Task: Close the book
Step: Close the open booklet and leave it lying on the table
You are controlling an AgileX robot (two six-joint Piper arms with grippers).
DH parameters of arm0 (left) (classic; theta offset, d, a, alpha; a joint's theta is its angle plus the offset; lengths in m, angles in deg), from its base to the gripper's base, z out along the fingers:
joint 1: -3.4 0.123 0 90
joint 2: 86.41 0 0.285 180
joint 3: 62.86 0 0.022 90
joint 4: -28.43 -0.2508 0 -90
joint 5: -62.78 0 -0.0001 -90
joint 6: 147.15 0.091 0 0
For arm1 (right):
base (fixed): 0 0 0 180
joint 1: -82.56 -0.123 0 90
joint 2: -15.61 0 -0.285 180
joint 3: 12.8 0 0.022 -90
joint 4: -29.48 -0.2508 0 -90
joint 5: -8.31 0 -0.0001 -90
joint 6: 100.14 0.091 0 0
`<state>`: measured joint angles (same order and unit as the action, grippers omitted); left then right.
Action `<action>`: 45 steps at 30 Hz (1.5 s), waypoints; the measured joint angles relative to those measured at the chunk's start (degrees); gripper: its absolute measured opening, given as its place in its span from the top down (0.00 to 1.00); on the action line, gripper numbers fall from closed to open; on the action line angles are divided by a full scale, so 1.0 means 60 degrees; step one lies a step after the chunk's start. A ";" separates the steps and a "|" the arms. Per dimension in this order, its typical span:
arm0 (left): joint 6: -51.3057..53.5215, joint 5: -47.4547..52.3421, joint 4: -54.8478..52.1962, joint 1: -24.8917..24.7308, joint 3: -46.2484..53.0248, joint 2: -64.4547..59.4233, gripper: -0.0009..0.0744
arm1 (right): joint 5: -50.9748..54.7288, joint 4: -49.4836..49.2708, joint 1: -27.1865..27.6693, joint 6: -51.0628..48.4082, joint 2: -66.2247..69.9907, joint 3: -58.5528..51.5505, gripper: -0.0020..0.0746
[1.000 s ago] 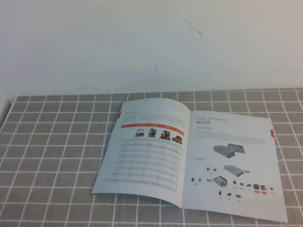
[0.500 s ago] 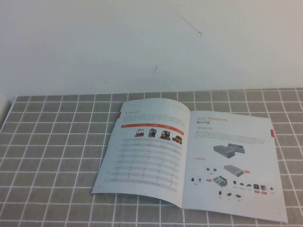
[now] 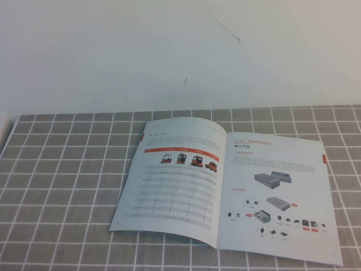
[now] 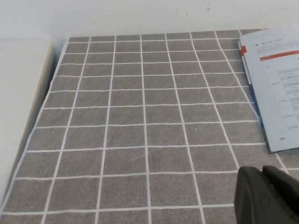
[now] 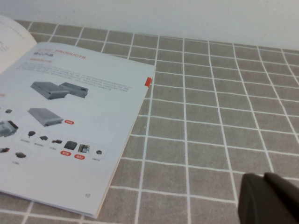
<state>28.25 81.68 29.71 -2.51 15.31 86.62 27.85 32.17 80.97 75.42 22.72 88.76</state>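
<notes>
An open book (image 3: 225, 186) lies flat on the grey checked cloth, its left page showing forklifts and a table, its right page showing grey boxes and small parts. The left page bulges up slightly near the spine. Neither arm appears in the high view. In the left wrist view my left gripper (image 4: 266, 193) is shut and holds nothing, to the left of the book's left page (image 4: 278, 88) and nearer the table's front. In the right wrist view my right gripper (image 5: 268, 198) is shut and empty, to the right of the book's right page (image 5: 60, 121).
The checked cloth (image 3: 62, 186) covers the table up to a white wall (image 3: 169, 51). A white surface (image 4: 18, 102) borders the cloth's left edge.
</notes>
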 joint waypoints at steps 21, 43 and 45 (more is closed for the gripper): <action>0.0181 0.0000 -0.0115 0.0000 0.0000 0.0000 0.99 | 0.0000 0.0192 0.0000 0.0000 0.0000 0.0000 0.98; 0.0426 -0.4258 -0.1573 0.0000 0.0054 0.0000 0.99 | -0.2498 0.1815 0.0000 0.0000 0.0000 -0.0059 0.98; 0.0426 -0.5142 -0.1752 0.0000 0.0054 0.0000 0.99 | -0.3495 0.1830 0.0000 0.0000 0.0000 -0.0059 0.98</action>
<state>30.81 50.83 19.20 -2.51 15.63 86.62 6.88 43.15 80.97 75.42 22.72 88.40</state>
